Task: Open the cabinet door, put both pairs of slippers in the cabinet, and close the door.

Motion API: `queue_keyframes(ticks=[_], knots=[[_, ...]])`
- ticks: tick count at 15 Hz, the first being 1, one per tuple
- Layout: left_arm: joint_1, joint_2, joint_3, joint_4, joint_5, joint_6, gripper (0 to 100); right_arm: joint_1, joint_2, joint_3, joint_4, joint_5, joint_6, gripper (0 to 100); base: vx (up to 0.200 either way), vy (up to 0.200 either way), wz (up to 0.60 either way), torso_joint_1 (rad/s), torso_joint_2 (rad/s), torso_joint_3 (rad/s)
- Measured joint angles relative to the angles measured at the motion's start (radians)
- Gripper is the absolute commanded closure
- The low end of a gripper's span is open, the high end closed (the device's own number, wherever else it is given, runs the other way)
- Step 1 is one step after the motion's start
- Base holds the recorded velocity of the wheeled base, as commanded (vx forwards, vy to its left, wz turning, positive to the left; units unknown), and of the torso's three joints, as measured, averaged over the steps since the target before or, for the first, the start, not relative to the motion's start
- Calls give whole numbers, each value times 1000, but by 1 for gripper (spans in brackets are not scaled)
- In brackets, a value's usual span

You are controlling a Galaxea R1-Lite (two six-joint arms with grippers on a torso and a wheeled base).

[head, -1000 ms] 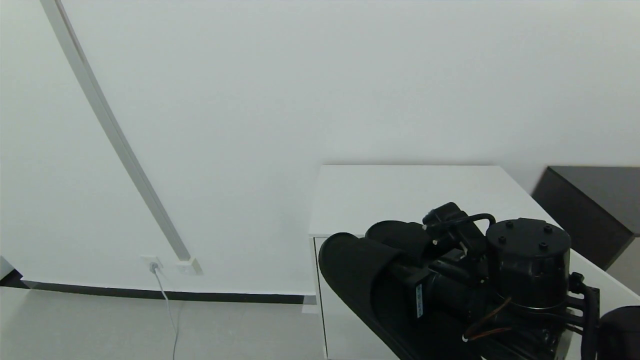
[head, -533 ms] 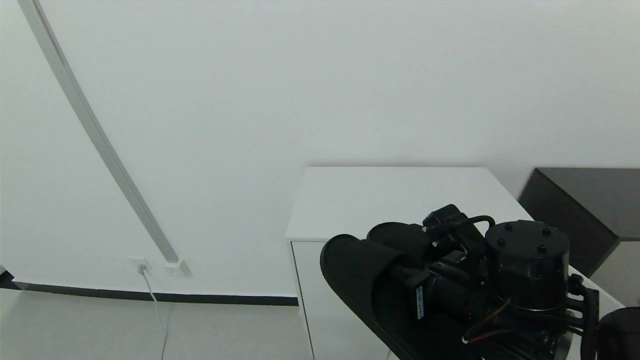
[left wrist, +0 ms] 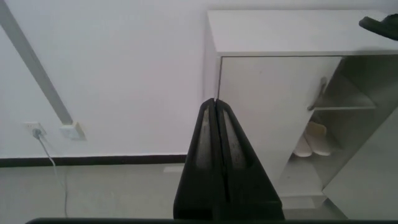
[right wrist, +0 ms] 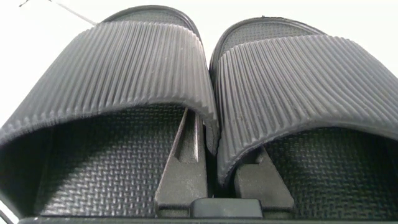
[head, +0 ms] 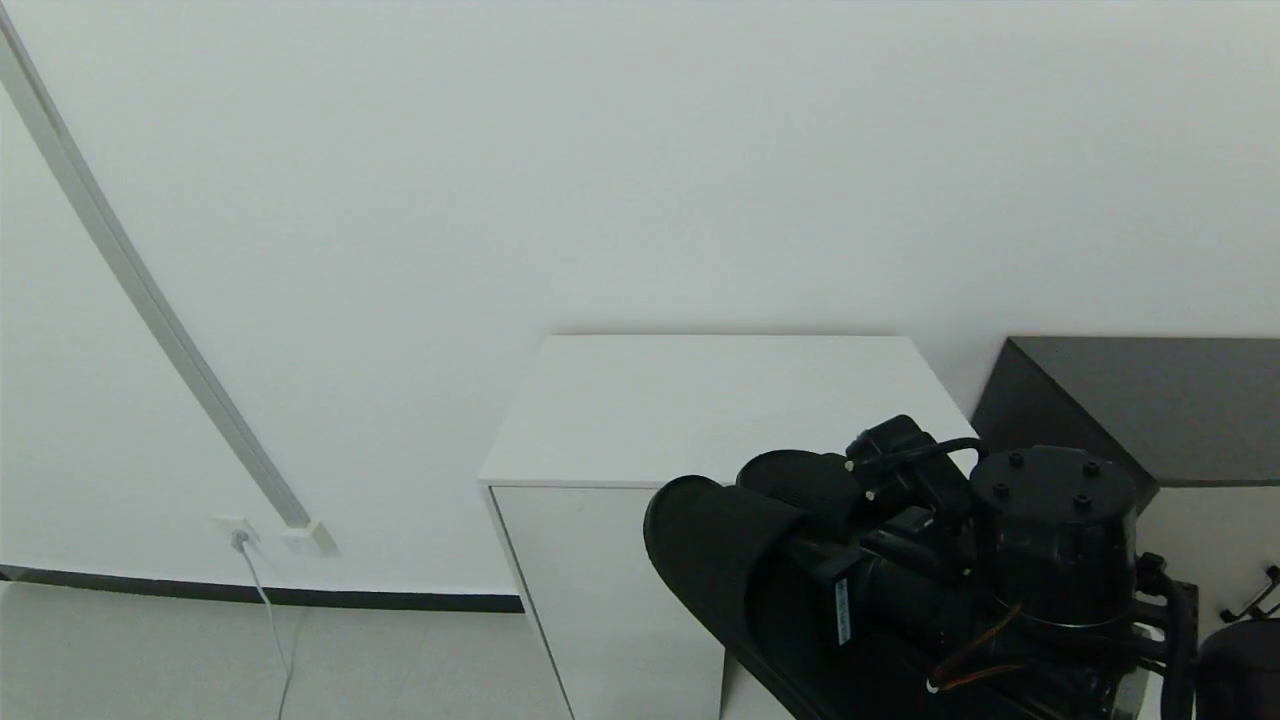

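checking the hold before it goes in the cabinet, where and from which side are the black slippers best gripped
Pinch the two adjoining inner side walls of the black slippers together. Come in from the open heel end, with one finger on each footbed under the ribbed straps. The pair lies side by side, so one pinch should carry both, which is how the right gripper holds them.

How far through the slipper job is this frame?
Done: the cabinet stands open, with the white slippers already inside it. In hand: the right gripper holds the black slippers in front of the cabinet. Left: put them inside, then shut the cabinet.
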Motion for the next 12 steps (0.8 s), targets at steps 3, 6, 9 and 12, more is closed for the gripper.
queue_keyframes(ticks=[3,6,9,12], knots=[[0,0,0,0,0,0,100,-3,0,12,-3,1,-5,100,0,-200,0,6,6,5],[0,0,0,0,0,-1,100,-3,0,14,-4,1,-16,100,0,-67,0,-1,-1,1],[0,0,0,0,1,-2,100,-3,0,15,-3,0,-18,100,0,0,0,0,0,0],[0,0,0,0,1,-2,100,-4,0,15,-4,1,-18,100,0,0,0,0,0,0]])
